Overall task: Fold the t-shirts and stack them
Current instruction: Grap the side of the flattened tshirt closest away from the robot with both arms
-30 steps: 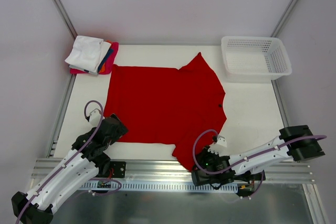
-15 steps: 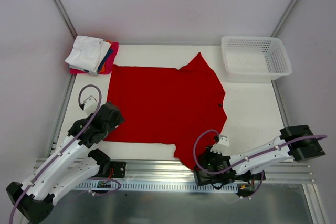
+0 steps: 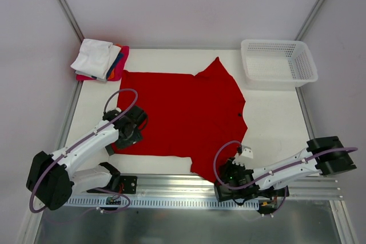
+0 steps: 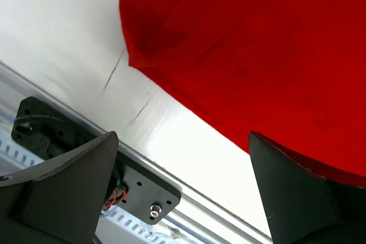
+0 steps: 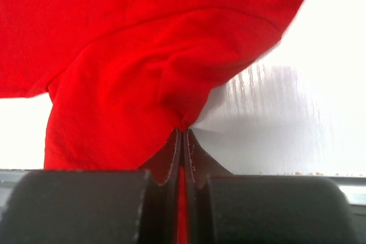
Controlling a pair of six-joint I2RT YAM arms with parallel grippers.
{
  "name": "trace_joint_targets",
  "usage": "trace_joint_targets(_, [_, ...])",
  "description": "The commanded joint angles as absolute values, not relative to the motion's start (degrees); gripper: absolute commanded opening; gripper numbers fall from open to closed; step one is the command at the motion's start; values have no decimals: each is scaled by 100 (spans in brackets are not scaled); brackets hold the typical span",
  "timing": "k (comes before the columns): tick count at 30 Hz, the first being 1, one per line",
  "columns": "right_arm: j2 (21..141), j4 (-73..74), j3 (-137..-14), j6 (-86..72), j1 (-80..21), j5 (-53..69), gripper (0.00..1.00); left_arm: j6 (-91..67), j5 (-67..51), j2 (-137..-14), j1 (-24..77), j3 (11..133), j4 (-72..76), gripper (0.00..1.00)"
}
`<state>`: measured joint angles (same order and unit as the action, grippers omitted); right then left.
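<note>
Table [image 3: 274,124]: white top, pale walls around it, and a metal rail [image 3: 171,182] along its 6 o'clock edge, where your 2 arms are bolted.
Red t-shirt [image 3: 177,112]: spread mostly flat over the middle of the table. 1 sleeve points toward 12 o'clock, and a tongue of cloth runs down to 5 o'clock as far as the near edge.
Basket [image 3: 278,64]: white plastic mesh, upright in the table's 2 o'clock corner, apart from the red t-shirt.
Folded shirts [image 3: 100,59]: 1 pile in the 10 o'clock corner with white on top and blue, orange and pink-red edges showing beneath. It sits just beside the red t-shirt's far-left corner.
Left gripper [image 4: 182,135]: your pincer is released, fingers spread wide, low over the shirt's 7 o'clock corner. Your wrist view shows the hem and a small fold of that corner between the 2 fingers, with bare table and rail below. You hold nothing, and I cannot tell whether a finger touches the cloth.
Right gripper [image 5: 182,132]: clenched, grasping a pinch of the red t-shirt at its 5 o'clock end. The cloth bunches into creases right at the fingertips, close to the rail.
</note>
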<state>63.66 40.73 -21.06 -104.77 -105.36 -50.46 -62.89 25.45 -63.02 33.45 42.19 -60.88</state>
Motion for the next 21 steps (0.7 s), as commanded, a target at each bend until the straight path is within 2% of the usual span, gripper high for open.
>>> trace_joint_targets(1, [6460,4070,-2171,-10583,-10442,-5388,0,-6775,2610,-6539,3410,4570,-6819,99])
trace_joint_targets(7, [6215,3648,-1811,-10257,-10397,-5423,1,-7549,2882,-6618,3393,4220,-7093,99])
trace_joint_targets(12, [5889,3017,-1328,-9941,-10397,-5379,0,-7321,2865,-7749,3428,4175,-6873,99])
trace_joint_targets(21, [5758,2084,-739,-9431,-10397,-5405,0,-7234,3278,-8796,3454,4499,-6900,99])
